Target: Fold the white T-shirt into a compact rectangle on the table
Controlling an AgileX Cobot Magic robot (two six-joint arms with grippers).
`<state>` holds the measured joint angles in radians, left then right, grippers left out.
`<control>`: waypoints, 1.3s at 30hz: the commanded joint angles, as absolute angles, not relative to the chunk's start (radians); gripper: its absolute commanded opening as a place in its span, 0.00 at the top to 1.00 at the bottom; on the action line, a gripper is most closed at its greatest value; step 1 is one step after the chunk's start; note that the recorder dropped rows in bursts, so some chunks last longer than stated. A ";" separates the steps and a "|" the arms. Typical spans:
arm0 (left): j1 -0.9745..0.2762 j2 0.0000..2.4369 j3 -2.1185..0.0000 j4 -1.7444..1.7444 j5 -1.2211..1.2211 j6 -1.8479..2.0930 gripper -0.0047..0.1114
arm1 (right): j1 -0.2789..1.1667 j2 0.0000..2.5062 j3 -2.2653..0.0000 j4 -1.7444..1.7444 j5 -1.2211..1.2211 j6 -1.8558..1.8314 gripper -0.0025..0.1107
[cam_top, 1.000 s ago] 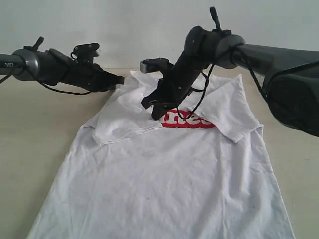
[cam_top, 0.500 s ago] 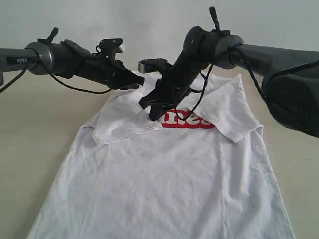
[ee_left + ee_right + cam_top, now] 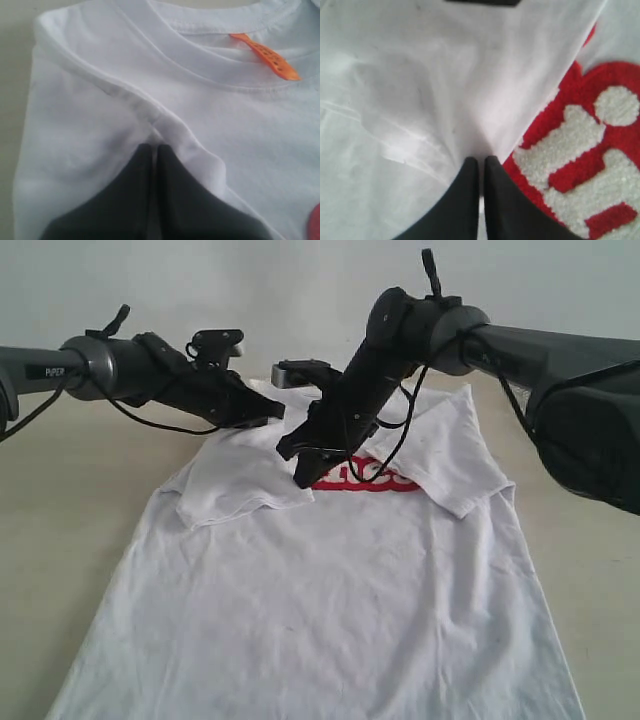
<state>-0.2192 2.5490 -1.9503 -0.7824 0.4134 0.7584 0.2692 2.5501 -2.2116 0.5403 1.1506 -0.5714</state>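
1. The shirt (image 3: 330,610) lies flat on the surface (image 3: 70,510), hem near, with both sleeves folded in over the chest.
2. The left tool (image 3: 272,412), jaws together, pinches a ridge of cloth at the far left shoulder. The right tool (image 3: 303,478), also jaws together, pinches the left sleeve's edge beside the lettering (image 3: 365,478).
3. Likely best: move both pinches level and at one pace, keeping the cloth taut so the fold lands straight.
4. Only the wrist views show the puckers at the tips and the orange tag (image 3: 265,55). Only the exterior view shows the whole layout.
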 commanded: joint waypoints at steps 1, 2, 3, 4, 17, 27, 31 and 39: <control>-0.180 2.560 -1.943 -0.736 0.388 0.710 0.92 | 0.270 2.537 -2.210 0.558 1.129 -0.585 0.98; -0.178 2.560 -1.943 -0.736 0.394 0.710 0.92 | 0.270 2.537 -2.210 0.563 1.122 -0.590 0.98; -0.174 2.558 -1.943 -0.736 0.409 0.710 0.92 | 0.270 2.539 -2.210 0.565 1.108 -0.590 0.98; -0.174 2.558 -1.943 -0.742 0.422 0.716 0.92 | 0.270 2.544 -2.210 0.563 1.103 -0.590 0.98; -0.107 2.179 -1.886 -0.542 0.943 0.707 0.92 | 0.089 2.283 -2.186 0.373 1.221 -0.479 0.98; -0.046 1.590 -0.991 -0.795 0.754 0.797 0.92 | -0.070 1.707 -1.258 0.443 1.098 -0.534 0.98; -0.046 1.405 -0.735 -0.956 0.615 0.798 0.92 | -0.070 1.569 -1.065 0.466 1.024 -0.444 0.98; -0.046 1.207 -0.426 -1.025 0.459 0.803 0.92 | -0.070 1.498 -0.777 0.455 1.001 -0.390 0.98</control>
